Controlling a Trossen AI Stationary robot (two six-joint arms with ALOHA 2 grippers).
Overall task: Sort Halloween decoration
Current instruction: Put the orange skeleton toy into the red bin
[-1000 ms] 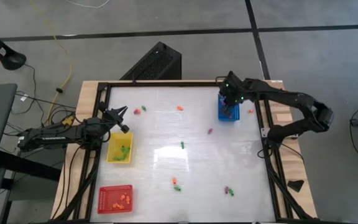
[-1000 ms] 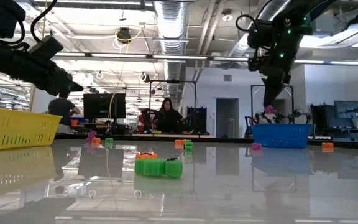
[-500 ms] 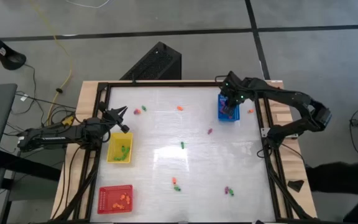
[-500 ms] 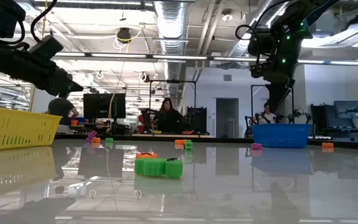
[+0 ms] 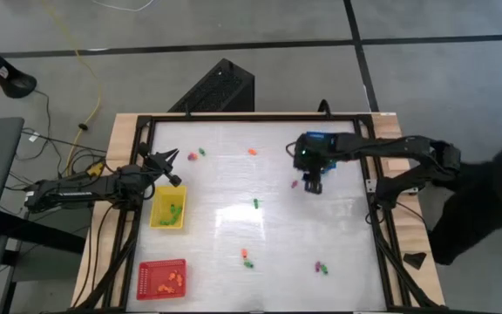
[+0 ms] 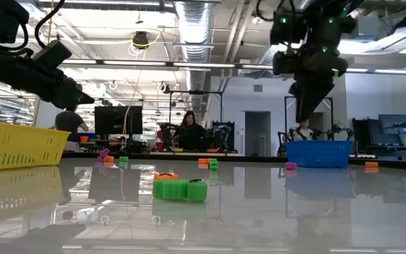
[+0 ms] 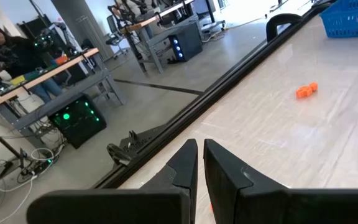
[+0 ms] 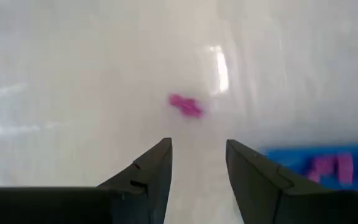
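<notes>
From above, the right gripper [image 5: 312,185] had swung off the blue tray [image 5: 320,139], jaws apart and empty, a purple piece [image 5: 294,184] just beside it. Right wrist cam showed that purple piece [image 8: 186,106] ahead of its fingers, so drop-off done, next pick lined up. Left gripper [image 5: 168,166] sat clenched, empty, by the yellow tray [image 5: 167,209].

Right gripper [image 8: 197,163] hangs fingers apart; left gripper [image 7: 200,163] closed, arm outstretched
</notes>
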